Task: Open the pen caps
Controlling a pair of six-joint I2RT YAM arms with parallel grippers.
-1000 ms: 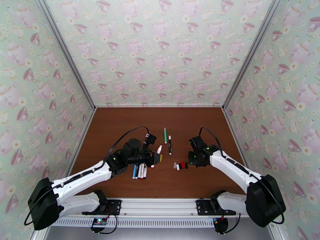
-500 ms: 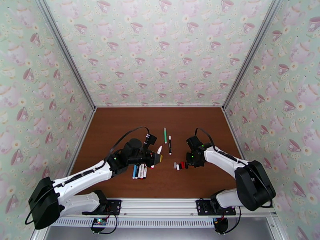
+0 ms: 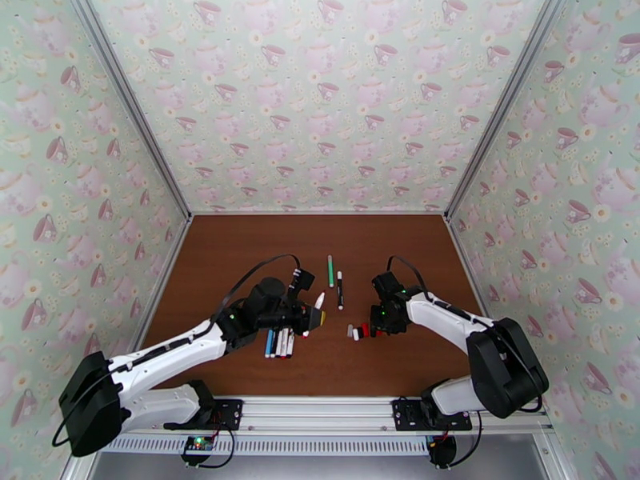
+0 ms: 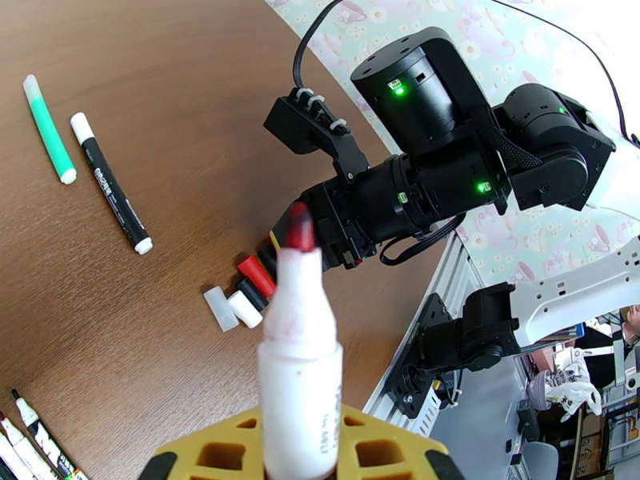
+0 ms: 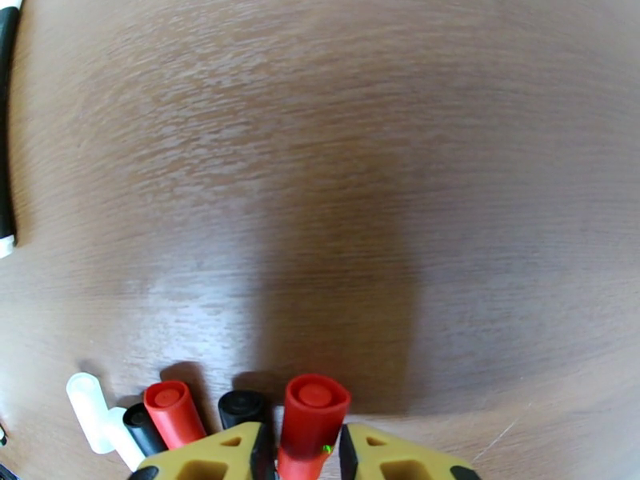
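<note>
I take the row of loose caps as my marker for everything else. They are stubby glossy plastic cylinders lying side by side on the brown wood-grain table. In the right wrist view I count two whitish caps, a black one, a red one and another black one.

At the end of that row, just beside the last black cap, my right gripper has its ribbed yellow fingers closed on a red cap. The cap is a short round tube with a flat closed end and a raised disc in its middle. I cannot tell whether it touches the wood.

To the left of the row, well above the table, my left gripper is clamped around an uncapped marker. It has a smooth white barrel that narrows at a rounded shoulder to a dark red felt tip. In the overhead view the marker points up and away from the left gripper.

Beyond the row, on the far side, lie a slim green marker and a black marker with white ends, nearly parallel and close together. A bundle of pens lies left of the row, under the left arm.
</note>
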